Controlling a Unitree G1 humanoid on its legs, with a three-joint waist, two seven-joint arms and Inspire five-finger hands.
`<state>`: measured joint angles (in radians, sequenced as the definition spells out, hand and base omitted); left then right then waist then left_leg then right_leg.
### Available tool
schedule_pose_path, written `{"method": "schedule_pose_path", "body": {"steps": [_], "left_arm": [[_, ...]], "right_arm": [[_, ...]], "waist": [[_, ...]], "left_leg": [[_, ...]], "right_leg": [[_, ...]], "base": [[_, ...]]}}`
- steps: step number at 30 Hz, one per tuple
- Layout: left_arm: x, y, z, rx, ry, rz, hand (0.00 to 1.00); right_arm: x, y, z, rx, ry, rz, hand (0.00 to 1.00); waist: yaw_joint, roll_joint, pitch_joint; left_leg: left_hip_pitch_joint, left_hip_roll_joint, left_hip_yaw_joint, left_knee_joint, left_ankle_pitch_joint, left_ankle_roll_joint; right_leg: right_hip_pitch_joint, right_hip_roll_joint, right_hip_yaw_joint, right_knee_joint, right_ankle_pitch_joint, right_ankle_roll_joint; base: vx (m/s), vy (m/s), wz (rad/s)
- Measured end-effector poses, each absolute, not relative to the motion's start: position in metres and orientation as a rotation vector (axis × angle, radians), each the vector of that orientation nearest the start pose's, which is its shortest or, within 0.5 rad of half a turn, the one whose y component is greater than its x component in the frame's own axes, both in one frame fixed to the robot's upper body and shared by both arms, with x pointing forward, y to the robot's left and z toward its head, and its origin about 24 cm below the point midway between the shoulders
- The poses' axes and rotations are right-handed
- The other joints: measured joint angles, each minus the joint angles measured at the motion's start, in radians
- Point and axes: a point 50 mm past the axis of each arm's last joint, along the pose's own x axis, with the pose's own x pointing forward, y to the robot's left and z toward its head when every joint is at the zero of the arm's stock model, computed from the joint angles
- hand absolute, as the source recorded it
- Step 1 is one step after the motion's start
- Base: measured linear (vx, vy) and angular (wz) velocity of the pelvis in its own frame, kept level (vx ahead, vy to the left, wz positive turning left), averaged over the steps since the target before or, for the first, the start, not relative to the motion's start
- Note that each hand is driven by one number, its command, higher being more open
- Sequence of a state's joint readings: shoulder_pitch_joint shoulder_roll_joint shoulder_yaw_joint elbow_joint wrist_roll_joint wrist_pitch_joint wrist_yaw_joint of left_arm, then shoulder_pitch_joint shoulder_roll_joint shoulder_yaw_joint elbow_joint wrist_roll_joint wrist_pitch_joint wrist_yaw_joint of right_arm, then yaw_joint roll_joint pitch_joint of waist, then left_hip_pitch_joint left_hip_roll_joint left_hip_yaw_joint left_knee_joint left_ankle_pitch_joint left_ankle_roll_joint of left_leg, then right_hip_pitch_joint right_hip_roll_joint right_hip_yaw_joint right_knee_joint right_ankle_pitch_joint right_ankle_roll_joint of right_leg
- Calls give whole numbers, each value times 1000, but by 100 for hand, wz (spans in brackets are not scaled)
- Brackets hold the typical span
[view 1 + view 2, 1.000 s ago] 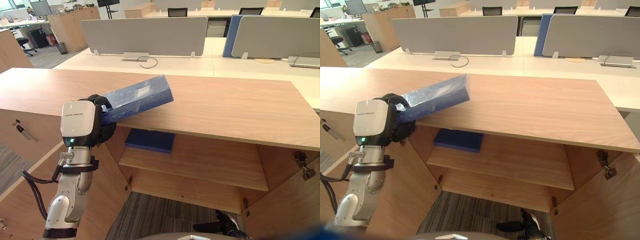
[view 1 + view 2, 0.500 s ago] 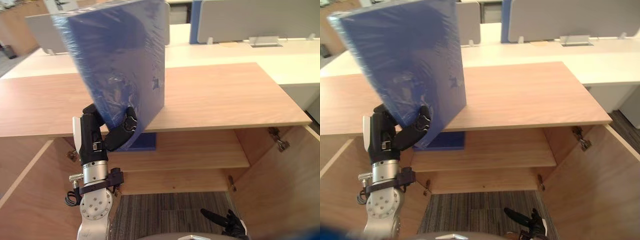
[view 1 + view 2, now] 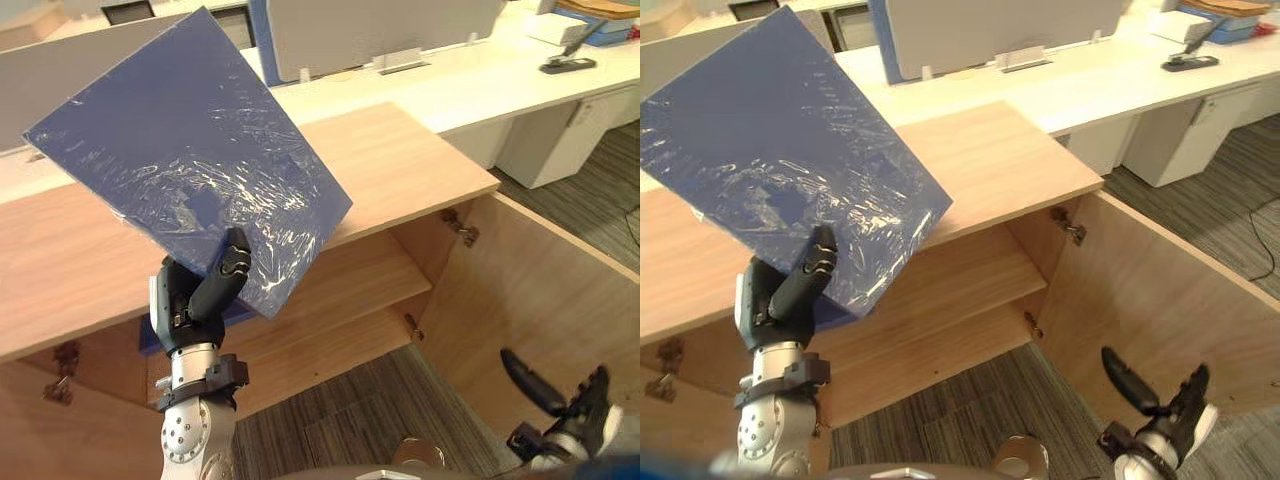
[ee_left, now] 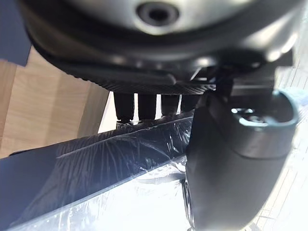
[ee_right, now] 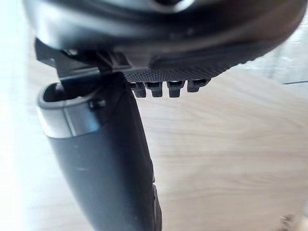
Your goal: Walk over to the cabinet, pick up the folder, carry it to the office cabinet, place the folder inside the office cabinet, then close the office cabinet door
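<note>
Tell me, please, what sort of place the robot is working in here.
Most likely an open-plan office: white desks with grey divider screens, a low wooden cabinet standing open, and striped carpet. The left hand holds a blue folder.

Blue folder, flat, wrapped in crinkled clear film; held up tilted, lower edge pinched in left hand, above office cabinet top; cabinet light wood, door swung open.
</note>
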<state>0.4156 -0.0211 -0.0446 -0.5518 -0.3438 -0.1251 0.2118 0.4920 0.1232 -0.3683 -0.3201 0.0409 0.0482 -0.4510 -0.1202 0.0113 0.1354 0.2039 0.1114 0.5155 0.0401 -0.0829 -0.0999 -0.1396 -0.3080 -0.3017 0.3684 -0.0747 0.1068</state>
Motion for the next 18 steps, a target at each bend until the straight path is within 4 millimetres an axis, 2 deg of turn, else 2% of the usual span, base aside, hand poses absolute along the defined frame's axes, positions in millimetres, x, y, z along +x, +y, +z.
{"method": "schedule_pose_path", "body": {"steps": [1, 3, 6, 9, 11, 14, 16, 18], "left_arm": [[170, 170, 94, -388, -254, 266, 0], [171, 168, 95, -393, -259, 251, 0], [174, 168, 98, -386, -277, 246, 0], [176, 168, 97, -375, -281, 225, 0], [179, 169, 97, -361, -283, 202, 0], [191, 167, 95, -336, -287, 131, 0], [198, 166, 93, -304, -283, 68, 0], [202, 162, 95, -286, -289, 10, 0]], "right_arm": [[113, -261, 35, -105, 137, -979, 100], [116, -260, 48, -180, 82, -990, 100], [121, -259, 55, -250, 51, -987, 100], [132, -256, 58, -239, 30, -958, 100], [140, -255, 60, -216, 11, -940, 100], [159, -254, 66, -75, -44, -880, 100], [177, -250, 70, 68, -83, -825, 100], [185, -248, 70, 153, -97, -799, 100]], "waist": [[0, 2, 1], [0, 4, 3], [0, 6, 4], [2, 7, 4], [3, 7, 3], [3, 0, 4], [3, -14, -5], [3, -24, -14]], "left_leg": [[-1, 7, 0, 0, 0, -1], [-3, 14, -1, 0, -1, -1], [-15, 14, -2, 1, -1, -1], [-18, 13, -4, 6, -3, 2], [-26, 12, -5, 11, -5, 6], [-37, 3, -13, 17, -7, 13], [-41, -8, -20, 17, -5, 22], [-54, -10, -23, 25, 0, 25]], "right_leg": [[-4, 8, -1, -1, -2, -3], [-7, 18, -1, -5, -3, -4], [-21, 19, -1, -4, -2, -5], [-20, 19, -1, -8, 8, -6], [-20, 20, -1, -19, 20, -7], [-19, 16, -3, -53, 49, -8], [-18, -18, -74, -62, 65, -18], [-15, -31, -112, -75, 96, -21]], "base": [[17, -88, -14], [-1, -71, -6], [-9, -23, -3], [-11, 1, -1], [-44, 10, -3], [-87, 33, -9], [-92, 53, -24], [-72, 31, -9]]}}
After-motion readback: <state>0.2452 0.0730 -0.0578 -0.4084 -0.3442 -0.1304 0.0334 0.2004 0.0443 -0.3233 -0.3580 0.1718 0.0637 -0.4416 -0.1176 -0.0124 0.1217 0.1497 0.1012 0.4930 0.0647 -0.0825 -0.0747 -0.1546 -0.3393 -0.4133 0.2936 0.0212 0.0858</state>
